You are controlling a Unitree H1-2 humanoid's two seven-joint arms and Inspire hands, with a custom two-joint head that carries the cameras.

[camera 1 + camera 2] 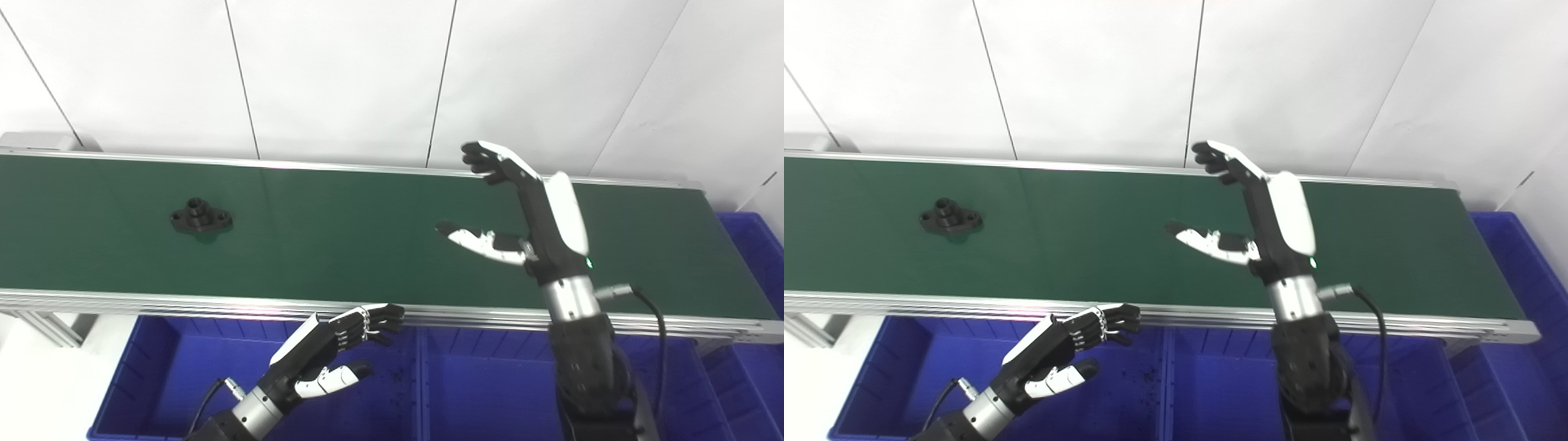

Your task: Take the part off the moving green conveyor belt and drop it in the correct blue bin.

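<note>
A black flanged part with a raised round boss and a lobe on each side lies flat on the green conveyor belt, toward its left end and well apart from both hands. The right hand is raised over the right half of the belt, fingers and thumb spread wide and holding nothing. The left hand hangs below the belt's near rail over a blue bin, fingers loosely curled but apart from the thumb, also empty. The step in hand looks like waiting to intercept: best to keep the right hand spread, lower it as the part draws beneath, and close across the narrow boss rather than the broad flange. No brand, label or writing can be read anywhere.
</note>
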